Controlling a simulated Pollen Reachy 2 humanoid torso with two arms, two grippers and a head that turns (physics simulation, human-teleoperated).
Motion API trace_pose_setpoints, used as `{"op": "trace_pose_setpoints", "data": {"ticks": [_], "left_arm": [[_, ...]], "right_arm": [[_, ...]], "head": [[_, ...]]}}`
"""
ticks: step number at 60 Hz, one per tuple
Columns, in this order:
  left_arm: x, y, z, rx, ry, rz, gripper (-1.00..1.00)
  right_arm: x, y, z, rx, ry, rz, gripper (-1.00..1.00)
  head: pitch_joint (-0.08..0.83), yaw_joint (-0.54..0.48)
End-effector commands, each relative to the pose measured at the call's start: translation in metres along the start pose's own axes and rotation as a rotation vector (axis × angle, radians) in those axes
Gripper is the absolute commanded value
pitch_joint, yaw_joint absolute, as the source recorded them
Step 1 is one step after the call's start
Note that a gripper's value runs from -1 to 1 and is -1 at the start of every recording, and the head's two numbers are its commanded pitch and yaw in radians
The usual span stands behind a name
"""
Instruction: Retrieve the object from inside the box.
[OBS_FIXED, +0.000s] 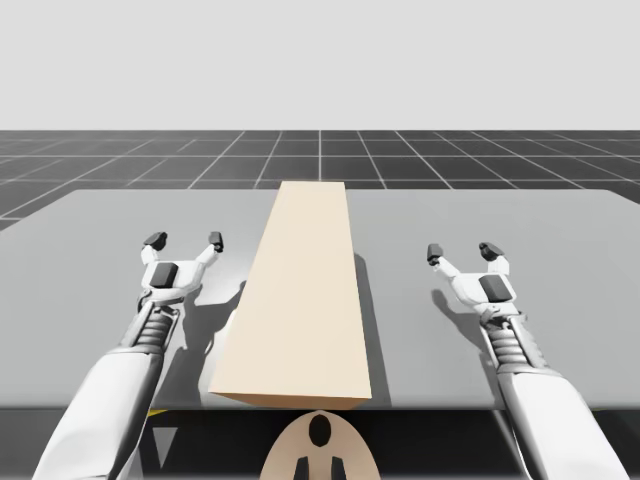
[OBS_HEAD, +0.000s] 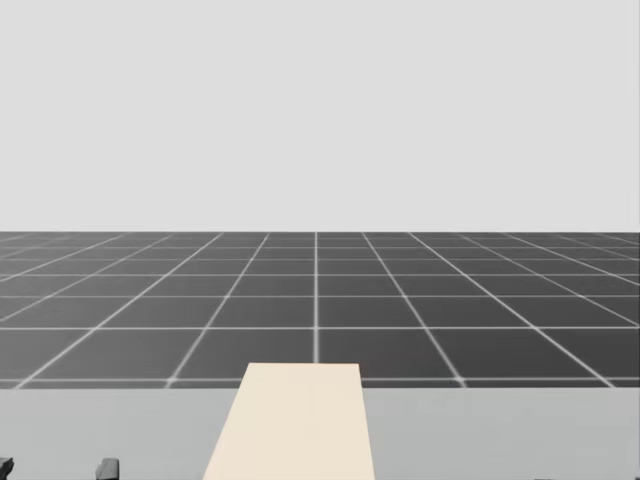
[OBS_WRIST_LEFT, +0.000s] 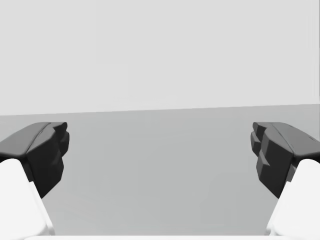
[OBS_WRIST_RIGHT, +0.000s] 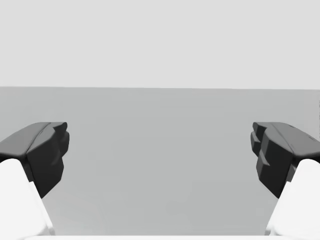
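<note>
Smooth beige box (OBS_FIXED: 300, 300), long, flat-topped, plain, lengthwise along middle of matte grey surface (OBS_FIXED: 560, 230) from near edge; contents hidden. White left pincer (OBS_FIXED: 185, 240) and right pincer (OBS_FIXED: 462, 252) either side, dark-tipped, released, apart from box.

Box (OBS_FIXED: 300, 300): plain pale beige, no print or markings; near end face a shade darker tan.

Table (OBS_FIXED: 90, 250): flat mid grey, no pattern. Softer dark-grey shadows lie beside the box and under both arms.

Floor (OBS_FIXED: 320, 160): charcoal, ruled with a thin pale-grey square grid.

Backdrop: even light grey.

Left gripper (OBS_FIXED: 184, 241), right gripper (OBS_FIXED: 465, 252): white bodies, 1 black patch on each; 2 near-black fingertips (OBS_WRIST_LEFT: 47, 150) apiece, on white finger bases.

Left arm (OBS_FIXED: 100, 410), right arm (OBS_FIXED: 560, 420): white shells, with a grey ribbed section at each wrist.
</note>
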Motion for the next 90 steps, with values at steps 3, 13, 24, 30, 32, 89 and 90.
{"op": "trace_pose_setpoints", "data": {"ticks": [3, 13, 24, 30, 32, 89, 90], "left_arm": [[-0.002, -0.001, -0.001, -0.006, 0.007, -0.005, -1.0], [-0.015, -0.006, -0.003, -0.071, 0.124, -0.039, -1.0], [-0.028, -0.025, 0.003, -0.23, 0.214, -0.098, -1.0], [-0.029, -0.036, 0.011, -0.339, 0.227, -0.105, -1.0], [-0.029, -0.039, 0.014, -0.38, 0.226, -0.108, -1.0], [-0.023, -0.081, 0.065, -0.902, 0.1, -0.131, -1.0], [-0.023, -0.082, 0.065, -0.902, 0.1, -0.132, -1.0]], "right_arm": [[-0.001, 0.001, 0.002, 0.008, 0.018, 0.029, -1.0], [-0.013, 0.005, 0.001, 0.091, 0.14, 0.033, -1.0], [-0.021, 0.017, 0.004, 0.238, 0.192, 0.043, -1.0], [-0.023, 0.026, 0.008, 0.329, 0.195, 0.035, -1.0], [-0.023, 0.03, 0.009, 0.369, 0.191, 0.023, -1.0], [-0.032, 0.131, 0.025, 0.984, -0.122, -0.134, -1.0], [-0.033, 0.133, 0.024, 0.99, -0.12, -0.136, -1.0]], "head": [[-0.007, -0.01], [-0.009, -0.01], [-0.008, -0.01], [-0.009, -0.01], [-0.009, -0.01], [0.024, -0.02], [0.025, -0.02]]}}
